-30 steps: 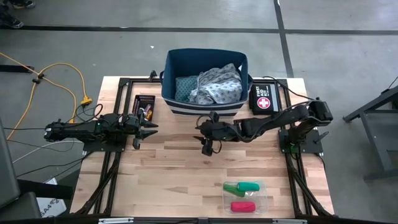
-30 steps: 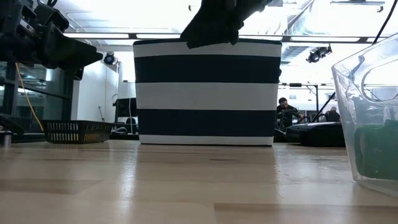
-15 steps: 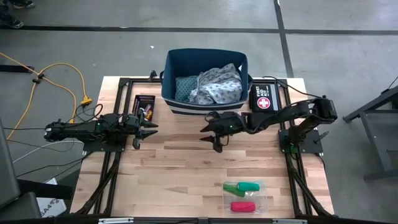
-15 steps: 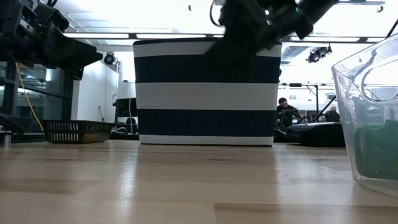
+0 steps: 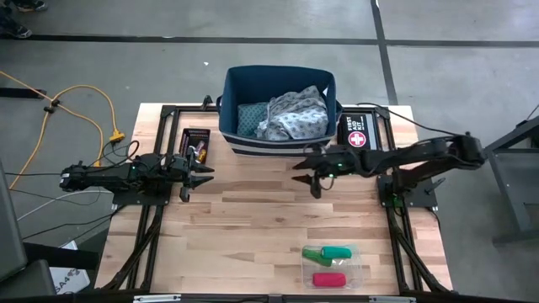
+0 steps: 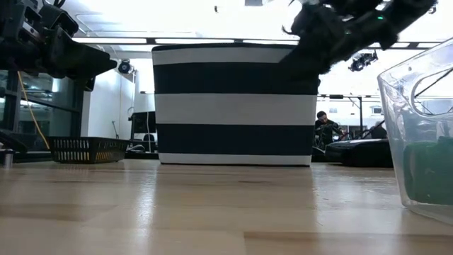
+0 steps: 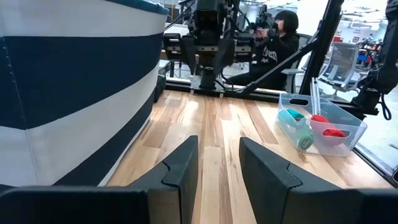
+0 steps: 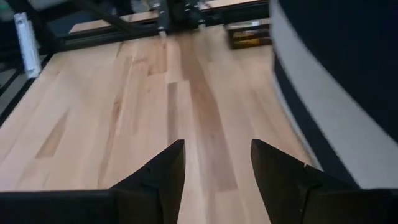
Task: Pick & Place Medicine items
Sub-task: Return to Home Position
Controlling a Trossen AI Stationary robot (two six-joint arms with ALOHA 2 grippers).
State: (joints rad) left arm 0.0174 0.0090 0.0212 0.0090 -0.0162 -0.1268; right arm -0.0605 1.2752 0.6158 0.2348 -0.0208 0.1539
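Since nothing is carried, right gripper (image 5: 315, 178) hangs fingers apart beside the striped bin (image 5: 269, 145) — left gripper (image 5: 199, 173) likewise, parked at the table's left; green tubes (image 5: 330, 252) and red-pink tube (image 5: 328, 279) lie in the clear tray (image 5: 354, 268).

Grey concrete floor (image 5: 455, 76) all around, with dark lines (image 5: 126, 38) crossing it and an orange cable (image 5: 112, 118) snaking off on the left. Across the room it's bright ceiling lights (image 6: 177, 25), a white wall (image 6: 117, 106), and a person (image 6: 326, 128) sitting way back.
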